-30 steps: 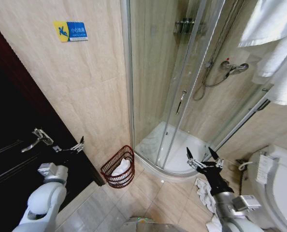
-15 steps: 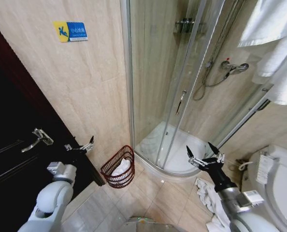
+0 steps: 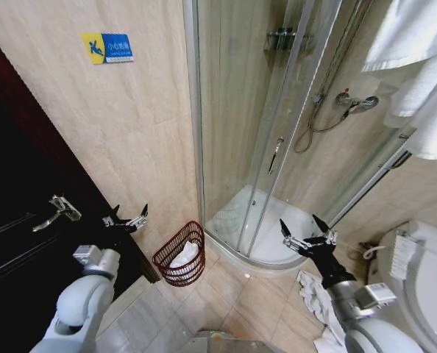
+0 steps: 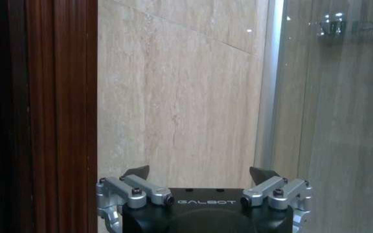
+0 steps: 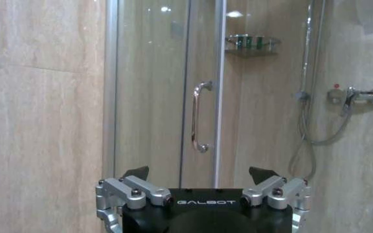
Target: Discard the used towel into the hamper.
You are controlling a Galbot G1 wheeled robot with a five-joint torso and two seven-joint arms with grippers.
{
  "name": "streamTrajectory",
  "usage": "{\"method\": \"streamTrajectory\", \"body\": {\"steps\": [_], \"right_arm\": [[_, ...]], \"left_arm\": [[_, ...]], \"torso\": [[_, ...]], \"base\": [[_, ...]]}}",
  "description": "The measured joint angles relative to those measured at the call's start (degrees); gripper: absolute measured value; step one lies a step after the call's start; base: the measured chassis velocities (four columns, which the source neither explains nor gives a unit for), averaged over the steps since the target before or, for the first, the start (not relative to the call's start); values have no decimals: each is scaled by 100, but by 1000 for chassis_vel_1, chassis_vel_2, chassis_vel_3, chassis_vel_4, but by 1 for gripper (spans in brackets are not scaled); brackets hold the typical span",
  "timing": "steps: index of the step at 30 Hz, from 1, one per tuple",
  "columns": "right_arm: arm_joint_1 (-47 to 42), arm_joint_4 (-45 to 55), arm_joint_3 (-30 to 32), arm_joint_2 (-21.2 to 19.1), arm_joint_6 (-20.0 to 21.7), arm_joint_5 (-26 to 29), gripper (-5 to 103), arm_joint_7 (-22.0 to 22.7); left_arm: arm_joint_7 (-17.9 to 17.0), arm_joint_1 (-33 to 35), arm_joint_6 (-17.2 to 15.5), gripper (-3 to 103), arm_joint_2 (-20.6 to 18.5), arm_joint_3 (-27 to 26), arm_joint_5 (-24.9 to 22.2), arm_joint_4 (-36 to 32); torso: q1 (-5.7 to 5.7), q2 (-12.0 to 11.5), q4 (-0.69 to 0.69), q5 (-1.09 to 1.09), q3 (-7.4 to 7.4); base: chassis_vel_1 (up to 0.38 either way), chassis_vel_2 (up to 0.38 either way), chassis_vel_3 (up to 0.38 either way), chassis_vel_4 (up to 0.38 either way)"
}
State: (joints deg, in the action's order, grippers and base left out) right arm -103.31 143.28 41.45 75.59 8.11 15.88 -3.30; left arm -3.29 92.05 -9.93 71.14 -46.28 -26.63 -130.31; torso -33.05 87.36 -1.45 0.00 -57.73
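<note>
- You're looking at a bathroom, likely in a hotel.
- A glass shower stall [image 3: 277, 147] with a mixer tap and hose [image 3: 343, 107] stands ahead.
- A toilet [image 3: 424, 279] sits at your right.
- White towels [image 3: 417, 66] hang above it.
- Beige tile covers the walls and floor.

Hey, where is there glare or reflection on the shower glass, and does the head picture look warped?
Right wrist view: bright spots of reflected light on the shower glass near its top. Left wrist view: small glints high on the glass. Head view: strongly warped, the shower frame and walls leaning and fanning outward; the door is very dark.
</note>
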Motion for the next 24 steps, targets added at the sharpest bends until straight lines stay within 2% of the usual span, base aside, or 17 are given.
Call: {"method": "streamTrajectory", "body": {"steps": [18, 24], "right_arm": [[-112, 0, 34, 172, -102, -113, 100, -89], [-100, 0, 34, 197, -107, -130, 100, -105]], "left_arm": [[-15, 62, 132, 100, 2, 40, 151, -21], [-19, 56, 118, 100, 3, 71, 211, -60]], "torso": [[0, -3, 0, 0, 1], [49, -97, -1, 0, 50]], "base": [[2, -3, -3, 2], [65, -47, -62, 62]]}}
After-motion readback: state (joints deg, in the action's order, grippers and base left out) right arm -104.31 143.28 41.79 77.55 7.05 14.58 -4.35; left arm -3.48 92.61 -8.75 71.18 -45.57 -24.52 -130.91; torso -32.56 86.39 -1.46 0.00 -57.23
